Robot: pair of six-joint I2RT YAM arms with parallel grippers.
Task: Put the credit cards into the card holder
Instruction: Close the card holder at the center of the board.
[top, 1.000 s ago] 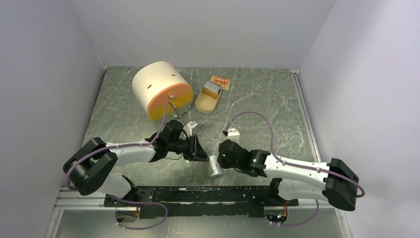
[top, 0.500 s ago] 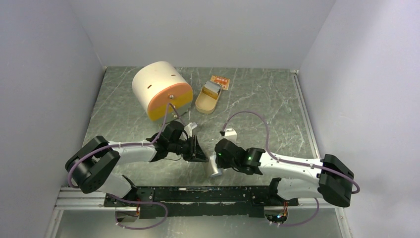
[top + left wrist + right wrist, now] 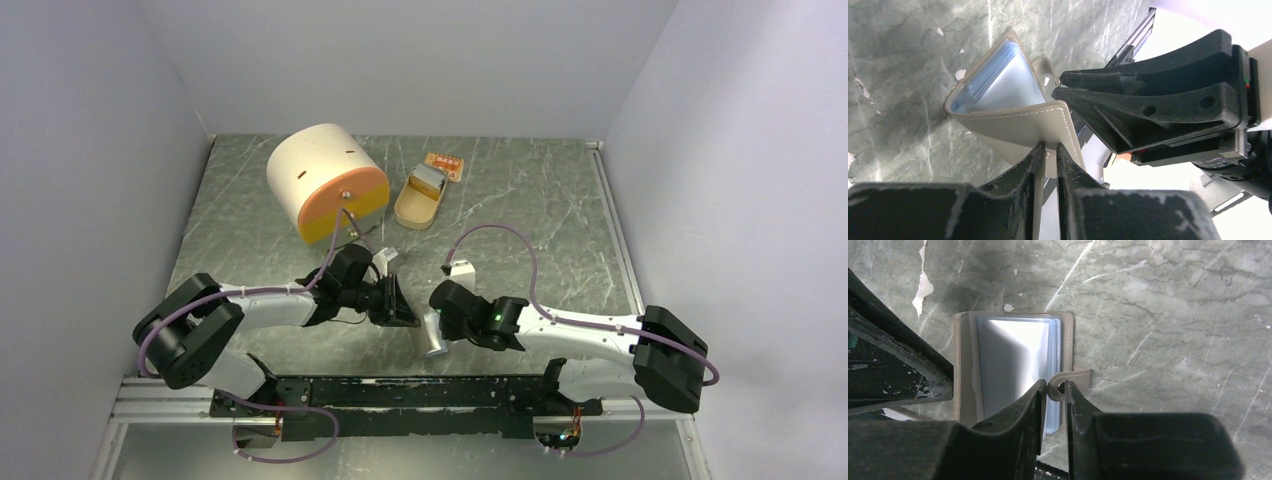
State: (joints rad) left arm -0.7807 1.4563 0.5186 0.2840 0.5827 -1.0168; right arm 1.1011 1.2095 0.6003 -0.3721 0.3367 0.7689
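My right arm has slid in toward the left, so the left gripper (image 3: 1049, 148) is at one cover (image 3: 1018, 127) of the card holder (image 3: 998, 95) and the right gripper (image 3: 1054, 386) is at its tab (image 3: 1080, 376), with it spread open between them, ready for loading.

Marbled grey table (image 3: 560, 200) — cream-orange drum (image 3: 325, 180), tan tin (image 3: 418, 205), orange card (image 3: 447, 165) behind.

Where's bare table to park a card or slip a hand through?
Free: right half, between tan tin and right wall; strip left of the cylinder. Crowded: near centre, where left end effector and right end effector are at the card holder.
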